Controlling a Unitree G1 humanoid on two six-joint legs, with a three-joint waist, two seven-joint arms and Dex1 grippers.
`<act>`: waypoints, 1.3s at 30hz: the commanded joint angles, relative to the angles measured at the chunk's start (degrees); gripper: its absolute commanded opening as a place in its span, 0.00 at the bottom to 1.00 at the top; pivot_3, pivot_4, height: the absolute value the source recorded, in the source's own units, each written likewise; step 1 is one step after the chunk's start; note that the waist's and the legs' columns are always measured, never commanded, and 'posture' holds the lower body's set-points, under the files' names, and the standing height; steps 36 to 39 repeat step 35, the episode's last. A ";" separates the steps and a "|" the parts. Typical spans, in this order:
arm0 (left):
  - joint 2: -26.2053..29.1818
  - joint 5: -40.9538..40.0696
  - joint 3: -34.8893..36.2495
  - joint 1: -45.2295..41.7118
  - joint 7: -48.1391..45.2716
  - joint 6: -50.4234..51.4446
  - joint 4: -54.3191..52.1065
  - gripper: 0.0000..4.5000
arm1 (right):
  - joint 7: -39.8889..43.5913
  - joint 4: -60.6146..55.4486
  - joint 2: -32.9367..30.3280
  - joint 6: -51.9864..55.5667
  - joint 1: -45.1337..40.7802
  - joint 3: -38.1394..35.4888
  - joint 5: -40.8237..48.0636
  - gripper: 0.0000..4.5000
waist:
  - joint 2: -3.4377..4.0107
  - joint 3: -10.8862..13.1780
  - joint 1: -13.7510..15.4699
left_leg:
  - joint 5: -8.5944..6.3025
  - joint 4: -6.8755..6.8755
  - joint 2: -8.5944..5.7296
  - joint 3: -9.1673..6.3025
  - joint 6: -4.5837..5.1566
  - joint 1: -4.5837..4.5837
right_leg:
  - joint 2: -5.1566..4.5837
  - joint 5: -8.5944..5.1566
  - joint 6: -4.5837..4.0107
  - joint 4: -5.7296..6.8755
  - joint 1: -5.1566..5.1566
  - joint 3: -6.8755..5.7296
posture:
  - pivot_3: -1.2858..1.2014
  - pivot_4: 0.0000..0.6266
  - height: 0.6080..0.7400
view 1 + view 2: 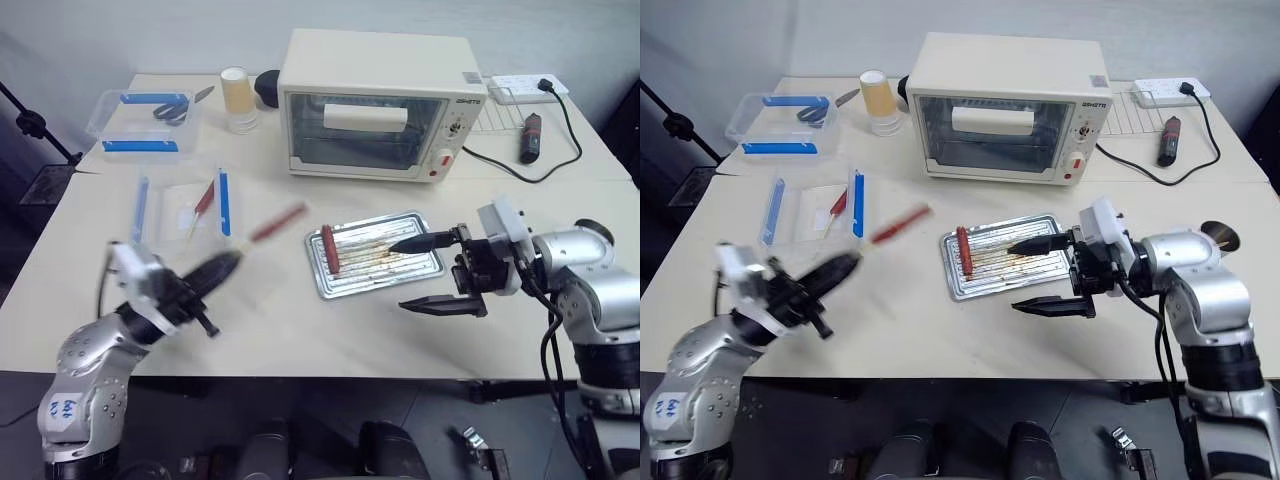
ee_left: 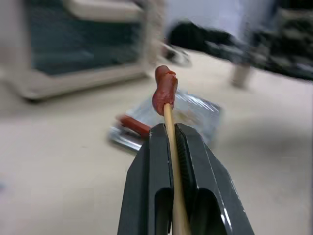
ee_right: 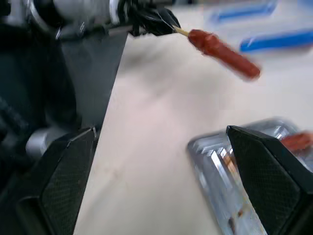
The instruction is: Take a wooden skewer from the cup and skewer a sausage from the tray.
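Sausage (image 2: 165, 90) speared on the tip of the wooden skewer (image 2: 172, 147), lifted clear of the table (image 1: 300, 330) and out to the left of the tray (image 1: 430, 268). Skewer pinched between the fully closed fingers of the left gripper (image 2: 172, 134), sausage pointing up and toward the middle of the table. Second sausage (image 1: 329, 248) lying at the left end of the tray, untouched. Right gripper (image 1: 418, 272) hovering by the tray's right side with its two fingers spread wide, holding nothing. By the look of it, both steps done: skewer taken, sausage pierced and raised. Little apparently left beyond keeping the skewered sausage steady or setting it down. Cup at the back of the table, just left of the toaster oven.
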 commanded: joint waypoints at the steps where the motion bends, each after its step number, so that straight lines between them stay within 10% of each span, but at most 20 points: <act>1: -2.84 -0.83 5.62 -2.91 13.65 -0.49 -2.09 0.00 | -8.71 -3.68 5.81 -8.39 2.97 -5.78 1.12 1.00 | -0.02 -0.02 0.30 | 0.00 0.00 -0.06 0.01 0.00 0.03 | 0.00 0.00 0.00 0.02 0.01 0.02 | 0.52 0.24 1.00; 12: -6.49 14.94 -0.43 -14.27 37.30 0.88 9.42 0.00 | -19.97 -7.44 14.92 -18.21 8.70 -5.18 0.31 1.00 | -0.13 -0.05 0.56 | 0.00 -0.02 -0.11 0.21 0.00 0.05 | 0.07 0.01 0.02 0.03 -0.02 0.05 | 0.52 0.24 1.00; 19: -4.92 15.14 -2.03 -16.32 34.00 -1.79 12.18 0.43 | -19.68 -6.75 13.26 -20.04 10.72 -4.54 0.68 1.00 | -0.14 -0.05 0.31 | 0.00 -0.09 -0.07 0.24 -0.01 0.06 | 0.11 0.01 0.02 0.03 -0.07 0.08 | 0.52 0.24 1.00; 27: 9.08 5.80 -0.02 -6.15 10.35 -2.31 3.36 0.89 | -13.30 -3.10 5.86 -20.00 13.75 -5.50 1.46 1.00 | -0.14 -0.05 0.25 | 0.00 -0.10 -0.06 0.28 -0.01 0.06 | 0.10 0.01 0.01 0.00 -0.07 0.10 | 0.52 0.24 1.00; 33: 22.53 11.40 -1.71 8.61 -11.33 -13.58 5.70 0.89 | -4.65 3.86 0.30 -21.63 15.72 -3.43 -0.13 1.00 | -0.10 -0.03 0.25 | -0.01 -0.30 -0.05 0.65 0.00 0.27 | 0.10 -0.03 -0.06 -0.06 -0.05 0.27 | 0.52 0.24 1.00; 39: 23.26 13.15 -2.19 12.38 -15.43 -18.48 7.70 0.89 | -2.05 6.70 -0.15 -24.00 15.95 -2.00 -1.78 1.00 | -0.10 -0.03 0.30 | -0.01 -0.36 -0.04 0.71 0.01 0.38 | 0.10 -0.04 -0.07 -0.19 -0.01 0.31 | 0.52 0.24 1.00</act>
